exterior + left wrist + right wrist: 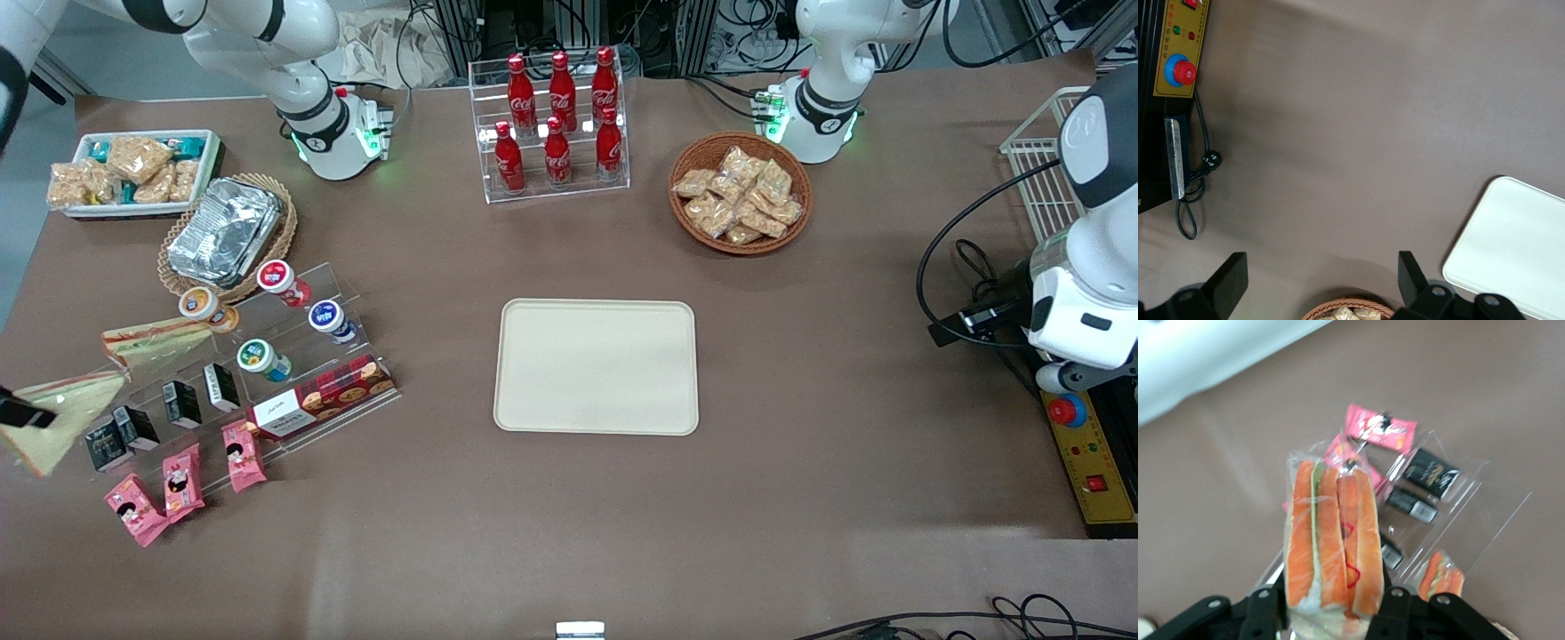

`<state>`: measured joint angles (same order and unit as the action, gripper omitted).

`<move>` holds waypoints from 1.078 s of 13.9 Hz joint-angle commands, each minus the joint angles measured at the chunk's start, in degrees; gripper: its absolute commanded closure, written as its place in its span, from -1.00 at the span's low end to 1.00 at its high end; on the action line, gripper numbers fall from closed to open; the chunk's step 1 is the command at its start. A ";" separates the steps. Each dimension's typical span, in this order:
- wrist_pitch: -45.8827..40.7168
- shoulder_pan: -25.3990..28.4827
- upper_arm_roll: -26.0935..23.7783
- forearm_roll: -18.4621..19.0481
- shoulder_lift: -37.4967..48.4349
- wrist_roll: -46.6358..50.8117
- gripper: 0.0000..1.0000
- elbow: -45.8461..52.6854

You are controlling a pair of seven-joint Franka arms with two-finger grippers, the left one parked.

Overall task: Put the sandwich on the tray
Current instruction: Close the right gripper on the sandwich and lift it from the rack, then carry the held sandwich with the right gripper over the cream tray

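- While the large cream-beige rectangular tray [597, 366] lies bare at the middle of the brown table [800, 480], the right arm's black two-finger gripper [1333, 603] is at the working arm's end of the table, closed on a triangular wedge sandwich in a clear wrapper [1333, 540].
- In the right wrist view the two fingers [1265, 613] press the sandwich from both sides at its wide end, and the orange-tan bread layers with green filling point away from the camera.
- In the front view the held sandwich [53, 418] shows at the picture's edge, with a dark part of the gripper [25, 414] across it; it is well apart from the tray.
- A second wedge sandwich of the same kind [156, 342] sits on the clear acrylic stepped display stand [267, 373], farther from the front camera than the held one.
- On that stand are small round yoghurt cups [326, 317], small black cartons [182, 402], a red checked biscuit box [320, 397] and pink snack packets [182, 480].
- Below the held sandwich the wrist view shows pink packets [1381, 432] and black cartons [1431, 473] on the clear stand.
- Farther from the front camera stand a clear rack of red cola bottles [557, 120] and a round wicker basket of tan snack packets [741, 191].
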<state>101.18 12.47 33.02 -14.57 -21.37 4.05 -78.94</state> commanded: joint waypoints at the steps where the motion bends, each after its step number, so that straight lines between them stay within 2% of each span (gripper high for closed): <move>1: -4.31 6.31 0.20 4.02 2.39 -3.42 0.04 -0.25; 3: -5.29 7.65 -0.76 2.97 3.35 -3.52 0.12 -0.16; 4: -6.16 8.44 -2.07 2.27 3.53 -3.43 0.23 -0.16; 7: -7.66 10.63 -6.81 1.82 4.58 -3.17 0.24 0.11; 10: -6.44 11.96 -15.77 -1.86 4.68 -3.17 0.23 0.19; 15: -1.96 12.66 -28.70 -0.82 2.22 -4.65 0.23 0.02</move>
<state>97.33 25.75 7.64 -15.48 -17.83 1.55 -79.06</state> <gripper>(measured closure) 0.612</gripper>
